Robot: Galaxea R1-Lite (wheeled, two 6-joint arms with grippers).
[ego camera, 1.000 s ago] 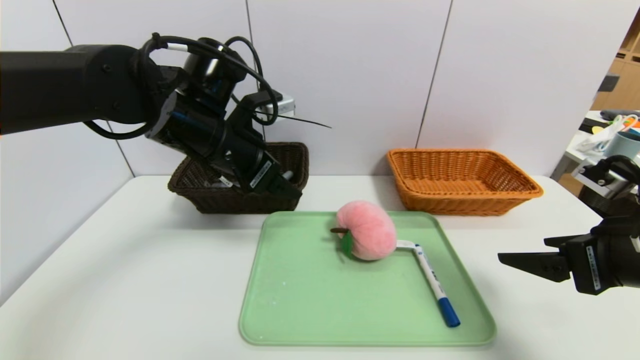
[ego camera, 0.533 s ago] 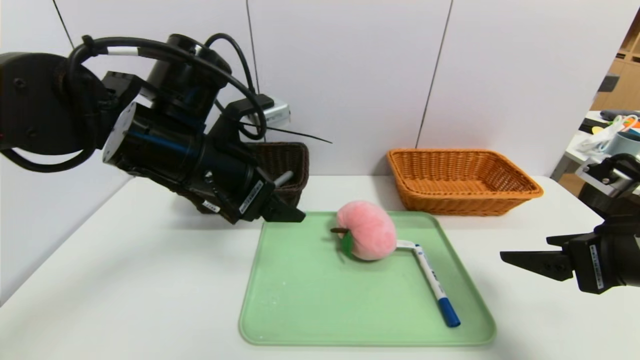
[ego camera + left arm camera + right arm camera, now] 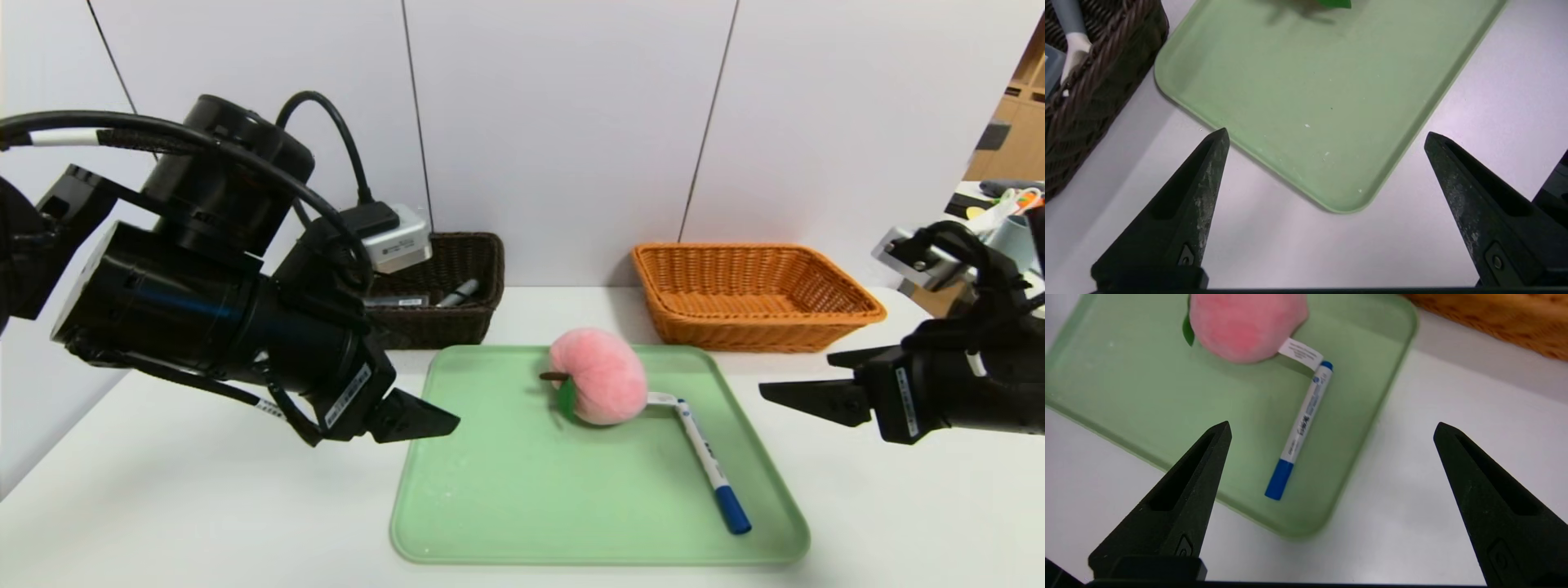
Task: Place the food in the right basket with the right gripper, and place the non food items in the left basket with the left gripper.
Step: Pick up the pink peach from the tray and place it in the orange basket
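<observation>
The pink plush peach lies on the green tray, its tag touching a white marker with a blue cap. The dark brown left basket holds a grey-handled peeler and a grey case. The orange right basket is empty. My left gripper hovers open and empty over the tray's near-left corner. My right gripper hangs open beside the tray's right edge, near the marker.
The white table ends at a white wall behind the baskets. A side table with cups and clutter stands off to the far right.
My left arm has drawn back out of the dark basket and come across toward the tray's left side, open and empty. My right gripper has shifted left and up toward the tray.
</observation>
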